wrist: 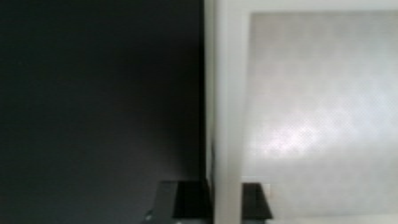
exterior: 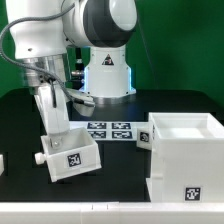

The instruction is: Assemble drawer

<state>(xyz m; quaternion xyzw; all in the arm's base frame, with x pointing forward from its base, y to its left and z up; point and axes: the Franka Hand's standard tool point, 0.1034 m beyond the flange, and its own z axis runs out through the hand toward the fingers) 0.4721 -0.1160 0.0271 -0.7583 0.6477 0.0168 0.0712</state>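
A small white drawer tray (exterior: 68, 150) with a black-and-white tag on its side sits tilted at the exterior view's left. My gripper (exterior: 56, 120) is shut on the tray's wall; in the wrist view the fingers (wrist: 183, 200) straddle that white wall (wrist: 228, 100), with the tray's pale inside (wrist: 320, 110) on one side. The large cube-like shell (exterior: 185, 155) stands at the exterior view's right, open at the top, with a tag low on its front. A second tray does not show clearly.
The marker board (exterior: 110, 130) lies flat on the black table between tray and shell. The arm's white base (exterior: 108, 72) stands behind it. A small white piece (exterior: 2, 162) shows at the left edge.
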